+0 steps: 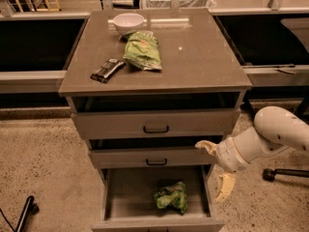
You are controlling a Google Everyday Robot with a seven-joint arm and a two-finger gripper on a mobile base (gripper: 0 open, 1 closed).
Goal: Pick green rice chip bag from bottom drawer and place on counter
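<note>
At the cabinet's right front corner, the gripper [208,171] hangs beside the open bottom drawer [126,199], its two pale fingers spread wide apart and holding nothing. One finger [204,146] points at the right end of the middle drawer [120,157]; the other [225,187] points down just outside the bottom drawer's right wall. The white arm [273,134] reaches in from the right. The green rice chip bag [171,196] lies crumpled on the drawer floor, right of centre, clear of the gripper. On the counter [203,57] sit a white bowl [128,22], a paler green bag [143,50] and a dark bar [107,70]. The top drawer [203,122] is shut.
</note>
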